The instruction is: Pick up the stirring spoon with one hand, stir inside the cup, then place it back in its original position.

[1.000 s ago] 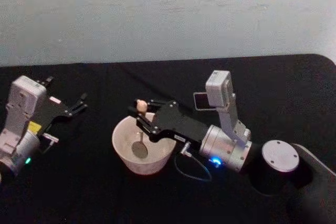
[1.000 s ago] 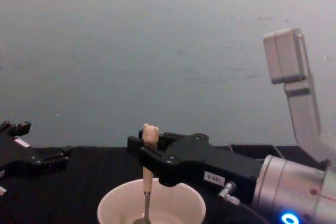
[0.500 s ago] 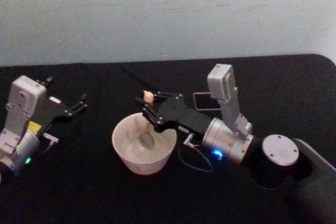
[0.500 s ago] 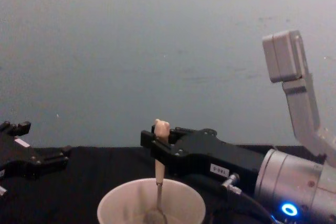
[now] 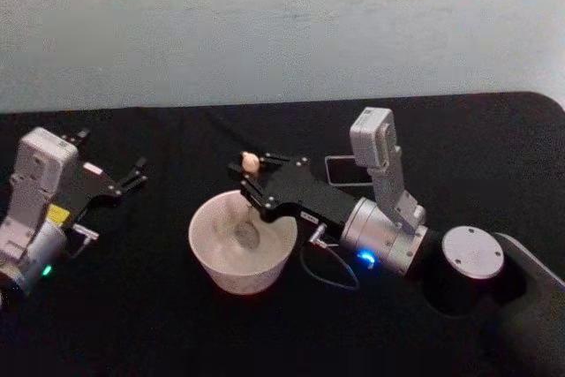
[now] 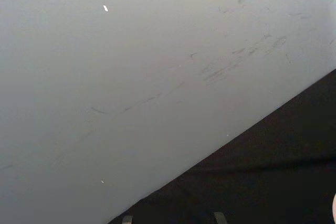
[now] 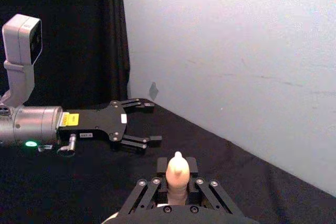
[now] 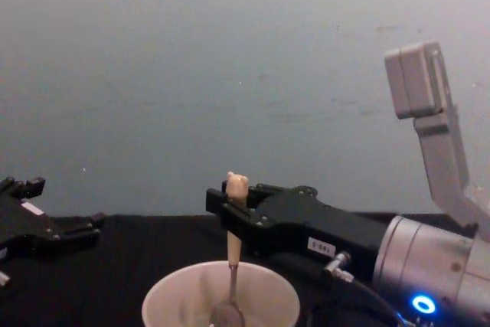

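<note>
Right claw [image 5: 252, 184] clamps the stirring spoon [image 8: 233, 254] by its beige handle, upright. Shiny bowl below, inside the smooth round cup [image 5: 234, 275]. Left claw [image 5: 132, 176] parked, splayed.

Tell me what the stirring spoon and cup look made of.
The stirring spoon, in the right gripper: glinting bowl looks metal; matte beige handle may be wood or plastic. The cup: cream-white, matte, thin rim, perhaps paper or ceramic; unclear which.
</note>
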`<action>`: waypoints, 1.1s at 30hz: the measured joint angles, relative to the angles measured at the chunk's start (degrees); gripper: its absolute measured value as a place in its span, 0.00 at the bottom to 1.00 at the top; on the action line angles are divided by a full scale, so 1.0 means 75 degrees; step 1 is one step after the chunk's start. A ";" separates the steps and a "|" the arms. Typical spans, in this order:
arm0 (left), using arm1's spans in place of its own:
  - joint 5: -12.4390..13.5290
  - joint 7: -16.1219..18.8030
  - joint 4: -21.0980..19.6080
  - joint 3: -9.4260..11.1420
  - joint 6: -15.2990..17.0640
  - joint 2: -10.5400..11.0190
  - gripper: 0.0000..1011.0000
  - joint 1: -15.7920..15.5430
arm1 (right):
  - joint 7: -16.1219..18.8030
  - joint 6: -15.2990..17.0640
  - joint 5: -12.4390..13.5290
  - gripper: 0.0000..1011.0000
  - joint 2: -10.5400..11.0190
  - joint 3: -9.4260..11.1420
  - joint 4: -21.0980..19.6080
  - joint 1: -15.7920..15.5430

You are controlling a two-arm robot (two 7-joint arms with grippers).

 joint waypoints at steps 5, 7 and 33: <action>0.0000 0.0000 0.0000 0.0000 0.0000 0.0000 0.99 0.0000 | 0.0001 0.0043 0.0013 0.21 0.0032 0.0038 -0.0113 -0.0018; 0.0000 0.0000 0.0000 0.0000 0.0000 0.0000 0.99 0.0000 | 0.0003 0.0096 0.0056 0.21 0.0067 0.0076 -0.0233 -0.0023; 0.0000 0.0000 0.0000 0.0000 0.0000 0.0000 0.99 0.0000 | -0.0915 0.0910 0.0591 0.21 0.1032 0.1007 -0.2720 -0.0532</action>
